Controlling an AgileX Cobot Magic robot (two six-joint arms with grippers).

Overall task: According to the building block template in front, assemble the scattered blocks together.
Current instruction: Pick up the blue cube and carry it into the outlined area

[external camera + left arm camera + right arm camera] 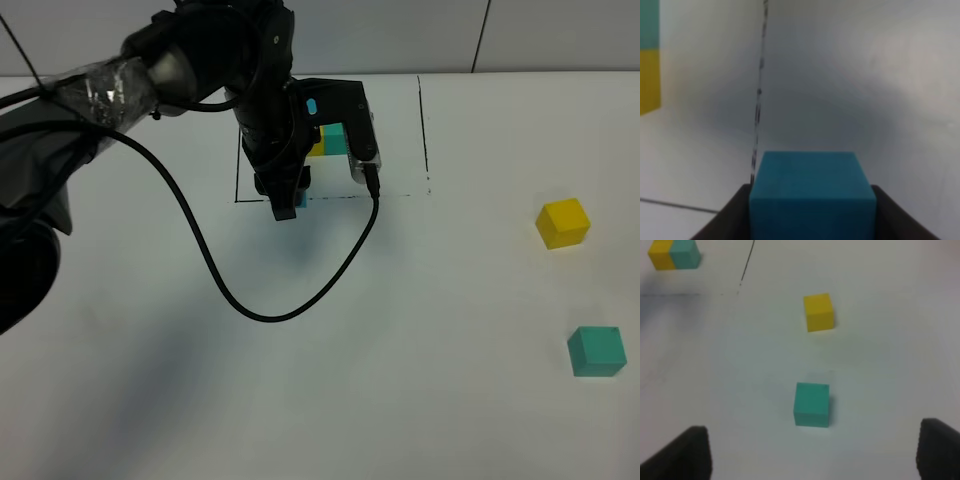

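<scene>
My left gripper is shut on the sky-blue cube, low over the table at the front left edge of the building block template. The template's black line runs just beside the held cube. Its yellow and teal cubes show in the exterior view; my arm hides its blue one. The loose yellow cube and loose teal-green cube lie apart at the right. My right gripper is open and empty, just short of the teal-green cube, with the yellow cube beyond.
A black cable hangs from my left arm and loops over the white table in front of the template. The template's yellow and teal cubes show far off in the right wrist view.
</scene>
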